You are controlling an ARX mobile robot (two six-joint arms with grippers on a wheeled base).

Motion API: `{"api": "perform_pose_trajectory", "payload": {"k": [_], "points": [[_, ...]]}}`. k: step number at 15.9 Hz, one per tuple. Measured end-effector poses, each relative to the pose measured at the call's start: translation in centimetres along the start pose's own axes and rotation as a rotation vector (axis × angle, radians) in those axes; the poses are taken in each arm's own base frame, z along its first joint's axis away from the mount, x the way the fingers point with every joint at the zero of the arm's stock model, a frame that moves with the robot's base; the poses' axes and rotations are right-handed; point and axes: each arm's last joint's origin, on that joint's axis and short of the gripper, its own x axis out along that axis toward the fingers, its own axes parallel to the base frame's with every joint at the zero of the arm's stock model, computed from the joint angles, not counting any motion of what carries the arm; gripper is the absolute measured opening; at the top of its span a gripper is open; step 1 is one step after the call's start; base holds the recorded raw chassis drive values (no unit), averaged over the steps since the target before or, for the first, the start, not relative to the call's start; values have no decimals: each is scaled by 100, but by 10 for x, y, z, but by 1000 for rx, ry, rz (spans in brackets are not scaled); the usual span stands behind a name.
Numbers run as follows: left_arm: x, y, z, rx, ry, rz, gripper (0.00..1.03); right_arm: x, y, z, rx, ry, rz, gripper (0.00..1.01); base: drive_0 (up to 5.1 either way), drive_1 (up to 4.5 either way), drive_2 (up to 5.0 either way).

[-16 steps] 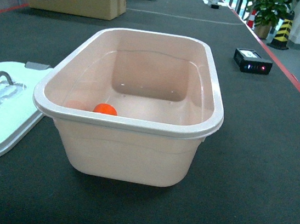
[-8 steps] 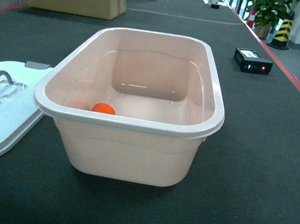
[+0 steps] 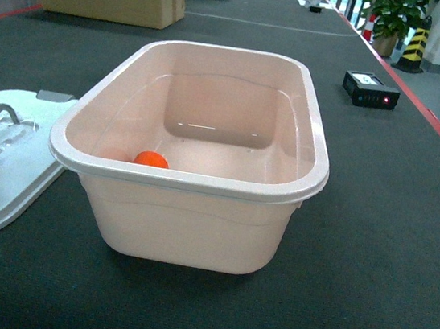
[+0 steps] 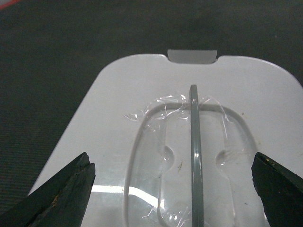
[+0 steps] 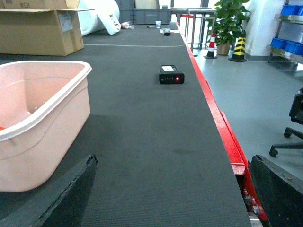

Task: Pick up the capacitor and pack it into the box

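So the pale pink plastic tub with rounded corners and a thick rim point(image 3: 202, 180) sits on the dark textured mat point(image 3: 370, 257), with a small round orange capacitor point(image 3: 152, 159) on its smooth floor by the near wall. The light-grey glossy lid point(image 4: 142, 156) lies flat beside it, thin grey handle point(image 4: 195, 156) upright. The left gripper point(image 4: 173, 189) hangs spread wide over that handle. The right gripper point(image 5: 173, 189) is spread wide too, holding nothing.
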Motion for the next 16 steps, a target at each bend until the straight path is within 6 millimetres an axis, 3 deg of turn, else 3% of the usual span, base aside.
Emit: {"api": "perform_pose_trajectory", "payload": {"k": [4, 12, 13, 16], "points": [[17, -2, -10, 11, 9, -26, 95, 0, 0, 0, 0, 0, 0, 98, 0, 0, 0], [27, -4, -10, 19, 1, -58, 8, 0, 0, 0, 0, 0, 0, 98, 0, 0, 0], [27, -4, -10, 14, 3, -62, 2, 0, 0, 0, 0, 0, 0, 98, 0, 0, 0], [25, -1, -7, -9, 5, -57, 2, 0, 0, 0, 0, 0, 0, 98, 0, 0, 0]]}}
